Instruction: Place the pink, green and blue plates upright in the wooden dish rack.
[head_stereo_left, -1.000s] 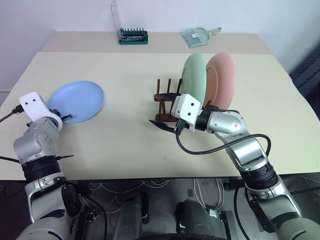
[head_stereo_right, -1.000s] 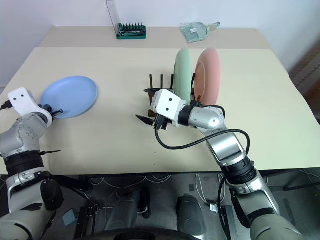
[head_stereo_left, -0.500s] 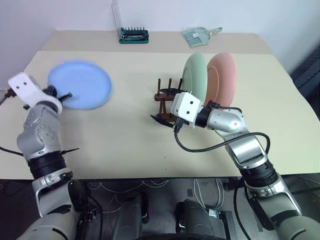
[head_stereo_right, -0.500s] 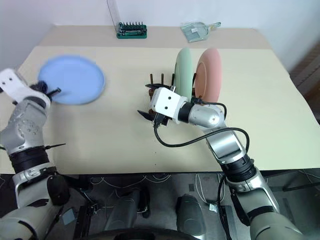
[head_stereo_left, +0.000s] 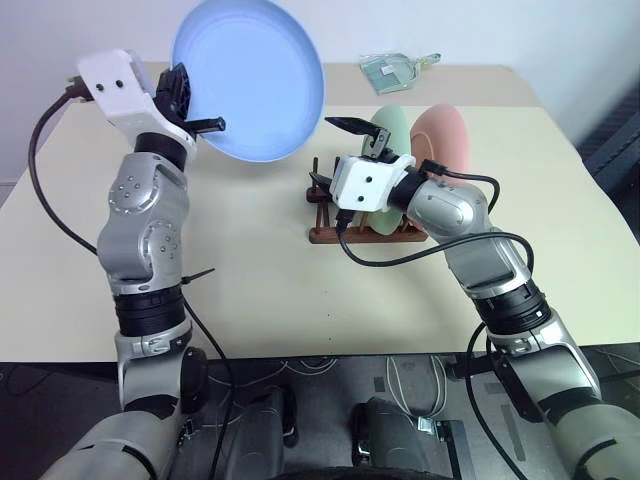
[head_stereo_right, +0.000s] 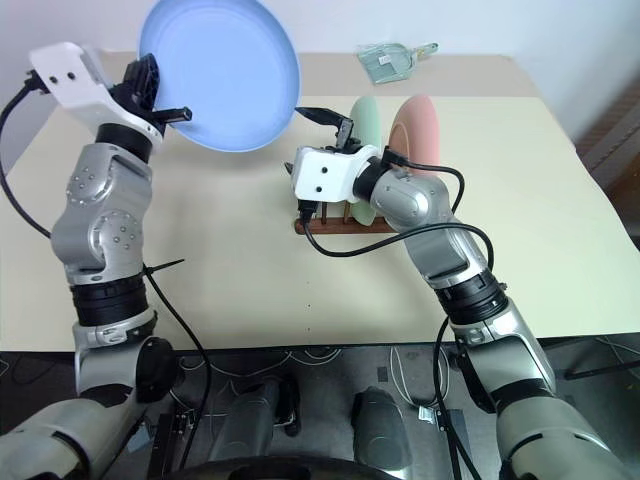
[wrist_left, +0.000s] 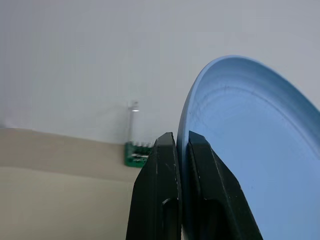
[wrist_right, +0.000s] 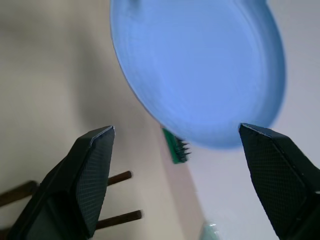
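Blue plate (head_stereo_left: 250, 78), pinched at its rim by the left fingers (wrist_left: 180, 165) and held high above the surface (head_stereo_left: 250, 270), could slip from that thin edge grip or knock the green plate (head_stereo_left: 392, 140) in the rack (head_stereo_left: 365, 232) beside the wide-open right fingers (wrist_right: 90, 175).

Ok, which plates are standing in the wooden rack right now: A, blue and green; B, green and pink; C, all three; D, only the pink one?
B: the green plate and pink plate stand upright in the wooden dish rack, while the blue plate is held up above the table by the left gripper, fingers shut on its rim.
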